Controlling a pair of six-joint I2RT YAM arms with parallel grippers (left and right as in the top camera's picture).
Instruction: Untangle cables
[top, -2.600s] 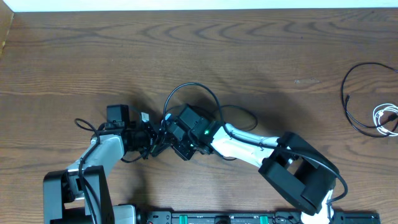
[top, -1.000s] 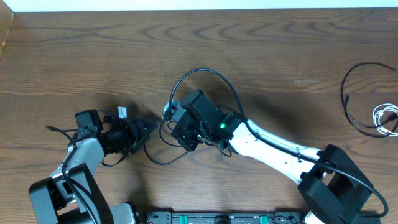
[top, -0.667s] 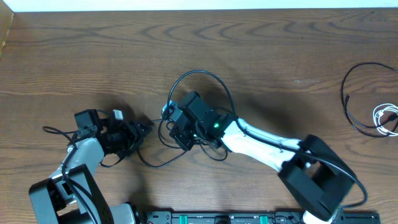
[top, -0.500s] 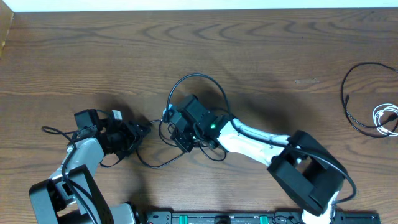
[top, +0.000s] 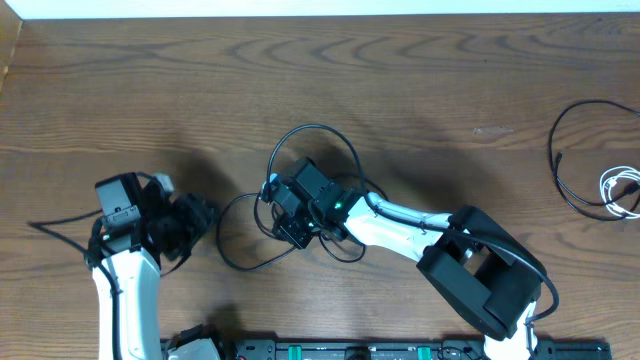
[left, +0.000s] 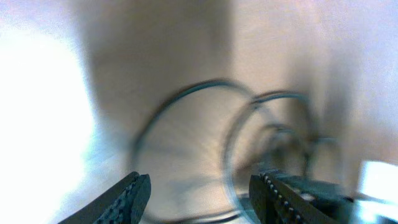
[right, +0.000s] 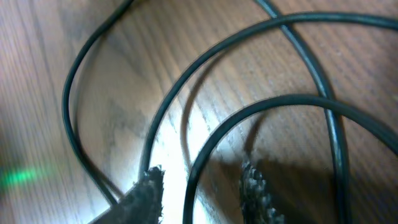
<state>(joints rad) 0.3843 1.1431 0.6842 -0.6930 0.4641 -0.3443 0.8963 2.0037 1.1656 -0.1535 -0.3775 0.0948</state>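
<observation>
The left gripper (top: 203, 213) has drawn back toward 9 o'clock, away from the black cable (top: 308, 127), jaws apart. A slack loop now lies on the counter (top: 420, 70) between the arms. The right gripper (top: 272, 203) has barely moved, and its jaws have parted astride a strand.

Left arm (top: 125, 295) up first: a white shell link topped by a black, boxy wrist block, with a thin black cord (top: 60, 222) trailing off it. Over to the right arm (top: 395, 220), a white link between chunky black joints, and there's a small green light (top: 338, 207) glowing on its wrist. Left gripper (left: 199, 196) shows 2 black fingers (left: 134, 198) with ridged edges. Right gripper (right: 202, 186) shows 2 dark, rough-textured tips (right: 149, 186).
</observation>
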